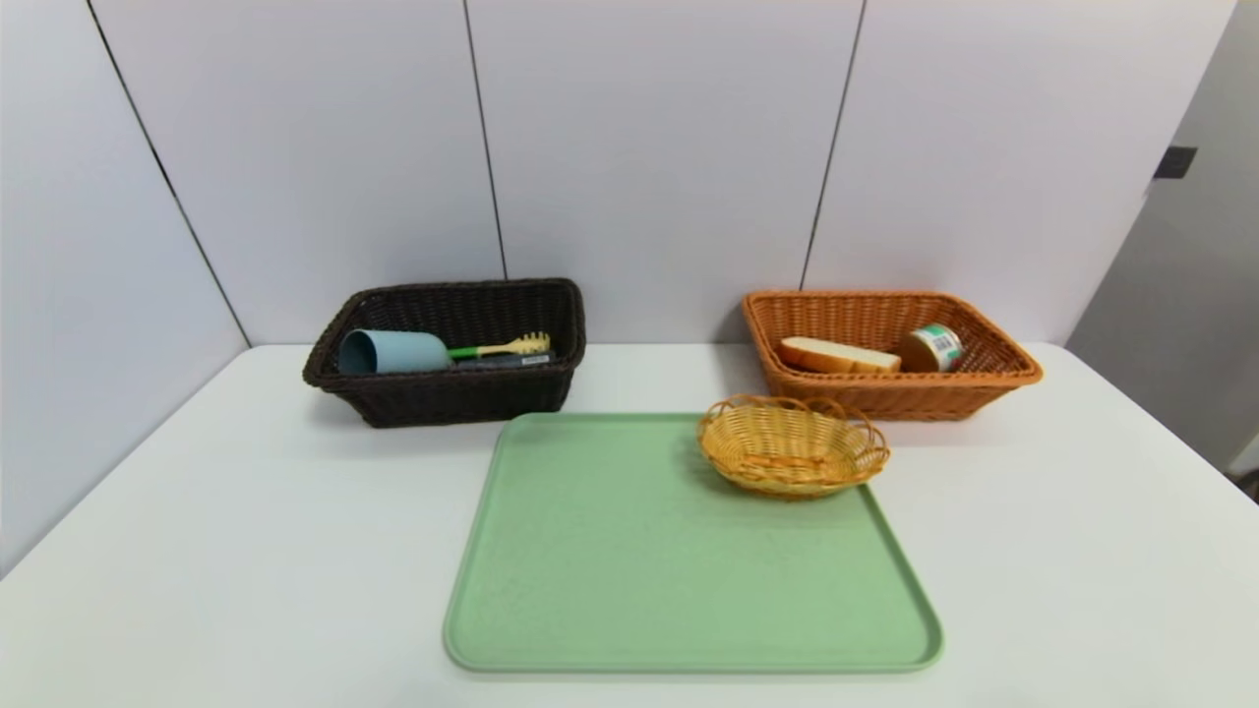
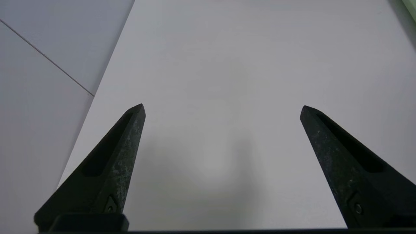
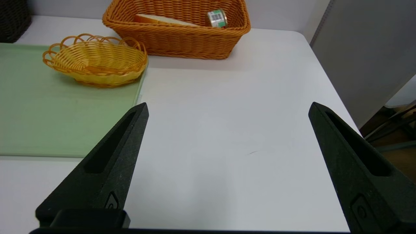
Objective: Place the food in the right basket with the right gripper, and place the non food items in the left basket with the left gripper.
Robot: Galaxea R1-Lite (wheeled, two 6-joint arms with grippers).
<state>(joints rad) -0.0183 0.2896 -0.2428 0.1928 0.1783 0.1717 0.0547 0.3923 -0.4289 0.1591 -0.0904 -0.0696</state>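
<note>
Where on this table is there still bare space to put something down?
Most of the green tray is bare, except its far right corner, where the small yellow basket sits. The white table is bare on both sides of the tray. The dark basket and orange basket behind hold items.

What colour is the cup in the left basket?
Light blue; the cup lies on its side in the dark brown basket, best seen in the head view.

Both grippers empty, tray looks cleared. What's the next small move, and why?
Probably none beyond parking both arms. The green tray holds only the small yellow wicker basket; cup and brush lie in the dark basket, bread and can in the orange basket. Left gripper and right gripper hang open over bare table.
</note>
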